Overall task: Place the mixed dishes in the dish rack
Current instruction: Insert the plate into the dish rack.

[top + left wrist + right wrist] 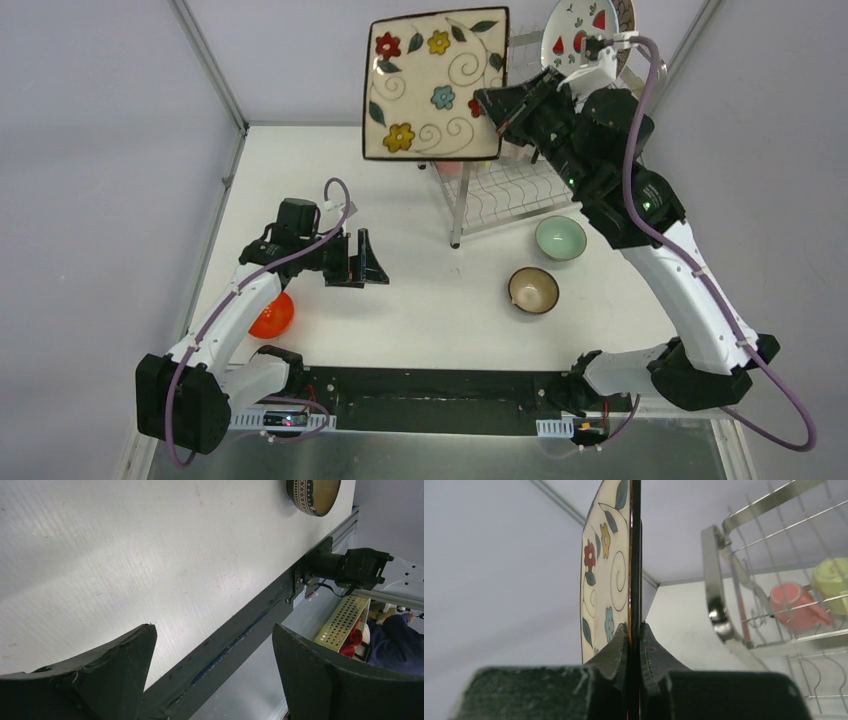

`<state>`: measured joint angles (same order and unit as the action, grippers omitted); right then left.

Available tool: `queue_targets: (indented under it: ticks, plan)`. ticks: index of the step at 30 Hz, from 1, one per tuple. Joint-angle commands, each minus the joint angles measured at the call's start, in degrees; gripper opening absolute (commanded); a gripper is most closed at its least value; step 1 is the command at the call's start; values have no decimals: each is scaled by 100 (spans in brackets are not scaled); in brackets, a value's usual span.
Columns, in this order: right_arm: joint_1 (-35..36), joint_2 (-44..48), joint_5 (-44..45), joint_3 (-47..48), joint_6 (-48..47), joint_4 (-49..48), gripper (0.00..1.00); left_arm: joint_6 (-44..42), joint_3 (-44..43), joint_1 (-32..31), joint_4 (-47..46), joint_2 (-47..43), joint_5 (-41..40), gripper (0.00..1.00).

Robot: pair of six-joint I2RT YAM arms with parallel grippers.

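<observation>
The right gripper [497, 108] is pinching the plate [435, 85] by its right edge, fingers closed flat on both faces, as the right wrist view shows [634, 632]. The plate is hanging clear of the table, raised high and standing on edge, its flowered face turning toward the overhead camera. The rack [510, 190] is lying just beside it on the gripper's side and lower down, so the coming move looks like a shift rightward and down, with the plate's thin edge leading into a slot. In the right wrist view the plate [606, 570] is running straight out from the fingers while the rack's tube [719, 570] is curving up to its right, apart from it. The right arm is much the nearer one. The left gripper [362, 262] is hovering with jaws spread wide, holding nothing, well apart from the rack.
</observation>
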<state>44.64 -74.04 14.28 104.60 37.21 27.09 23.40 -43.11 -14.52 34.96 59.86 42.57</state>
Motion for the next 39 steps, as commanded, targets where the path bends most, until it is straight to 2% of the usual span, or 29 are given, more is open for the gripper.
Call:
queue_targets:
  ticks: [1,10,17,28,39]
  plan:
    - [-725,-148,53,1101,417,-1769,0,33,32,46,-120,-168,168,89]
    - [-2575,-823,-984,1490,1702,-2177,0,-15,71,46,-118,-115,197,89]
    - [-3269,-902,-1264,1273,1913,-2606,0,-45,81,46,-121,-81,212,89]
    - [-3359,-858,-727,1186,166,-3048,0,-42,47,46,-141,-70,356,89]
    - [-3359,-857,-678,1230,-1604,-3180,0,-320,-341,46,-105,161,315,89]
